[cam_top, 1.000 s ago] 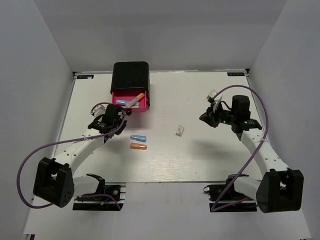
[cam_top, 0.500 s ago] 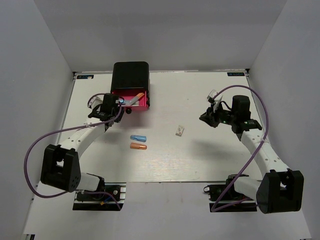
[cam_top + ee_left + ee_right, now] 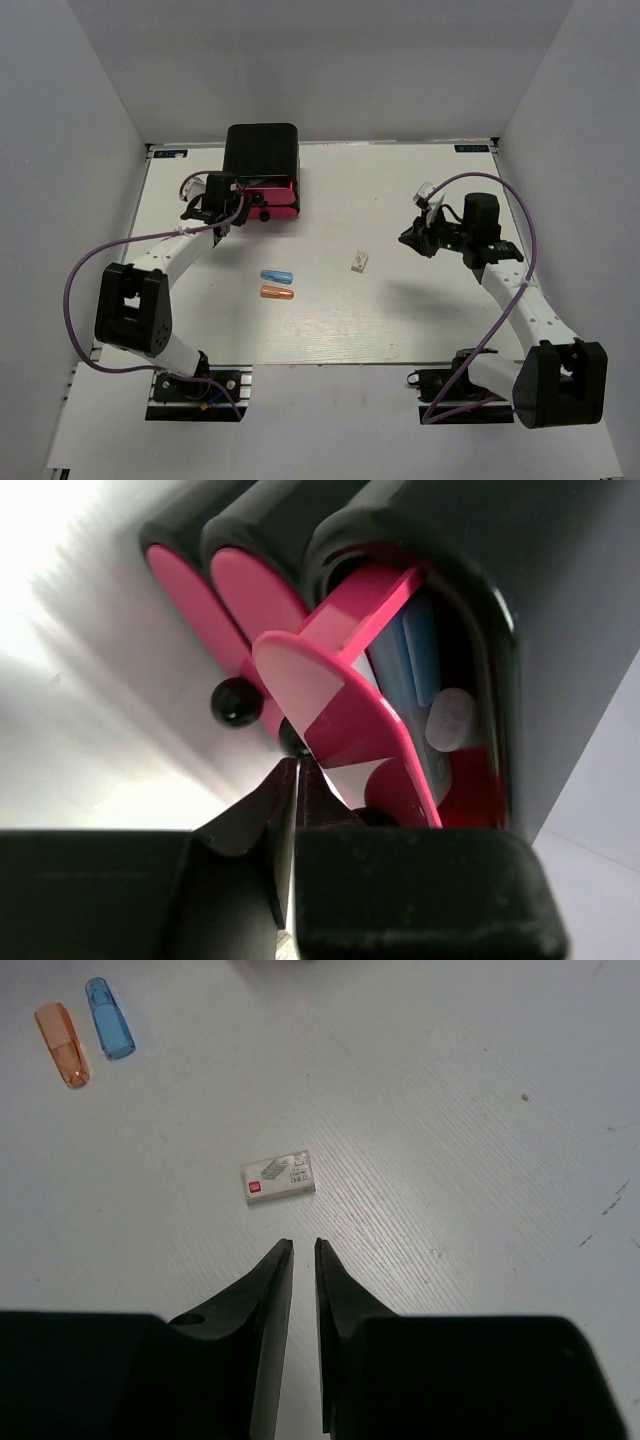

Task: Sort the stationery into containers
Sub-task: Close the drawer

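Left end effector (image 3: 295, 768) at pink drawer (image 3: 335, 705), pens (image 3: 410, 655) inside

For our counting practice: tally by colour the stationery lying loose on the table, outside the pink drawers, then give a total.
Blue pen-like cylinder: 1
Orange pen-like cylinder: 1
White block: 1
Total: 3

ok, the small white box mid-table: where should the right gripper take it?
Straight down from above, across the two long edges of the white box: it lies flat, with bare table all round. Its long side runs along the closing line of the right gripper, so turn the wrist first, probably.
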`<state>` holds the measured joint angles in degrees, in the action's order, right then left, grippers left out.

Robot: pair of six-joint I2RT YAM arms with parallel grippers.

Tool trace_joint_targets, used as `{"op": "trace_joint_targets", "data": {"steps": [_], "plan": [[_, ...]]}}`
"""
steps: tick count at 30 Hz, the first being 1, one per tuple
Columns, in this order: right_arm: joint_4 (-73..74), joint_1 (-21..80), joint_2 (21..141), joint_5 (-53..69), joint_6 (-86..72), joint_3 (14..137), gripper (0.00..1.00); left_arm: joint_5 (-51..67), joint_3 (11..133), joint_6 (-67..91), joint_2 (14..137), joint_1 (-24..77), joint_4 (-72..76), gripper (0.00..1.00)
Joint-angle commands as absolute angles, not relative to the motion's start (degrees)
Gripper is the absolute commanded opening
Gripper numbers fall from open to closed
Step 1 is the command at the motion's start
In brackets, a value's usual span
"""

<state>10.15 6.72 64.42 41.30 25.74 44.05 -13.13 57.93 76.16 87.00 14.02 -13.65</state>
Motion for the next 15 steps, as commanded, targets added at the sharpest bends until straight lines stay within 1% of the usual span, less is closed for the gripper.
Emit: {"op": "trace_joint_targets", "data": {"steps": [1, 5, 6, 9, 12, 15], "plan": [[8.9, 6.6, 63.9, 41.6, 25.7, 43.9, 0.21, -10.7, 60.3, 76.7, 87.7, 13.0, -9.0, 0.17], [9.1, 6.5, 64.2, 41.3, 25.8, 44.2, 0.21, -9.7, 60.8, 76.7, 88.9, 13.0, -7.0, 0.25], [9.2, 6.8, 63.9, 41.2, 25.8, 44.2, 0.21, -9.1, 60.8, 76.7, 88.9, 13.0, -6.3, 0.29], [9.2, 6.6, 64.1, 41.0, 25.9, 44.1, 0.21, -8.6, 60.3, 76.7, 88.9, 12.5, -5.0, 0.36], [9.2, 6.5, 64.1, 41.1, 26.1, 44.2, 0.21, -8.6, 59.8, 76.7, 88.9, 12.5, -4.4, 0.41], [9.1, 6.6, 64.2, 41.2, 26.1, 44.4, 0.21, -8.1, 59.8, 76.7, 88.9, 12.5, -3.9, 0.49]]}}
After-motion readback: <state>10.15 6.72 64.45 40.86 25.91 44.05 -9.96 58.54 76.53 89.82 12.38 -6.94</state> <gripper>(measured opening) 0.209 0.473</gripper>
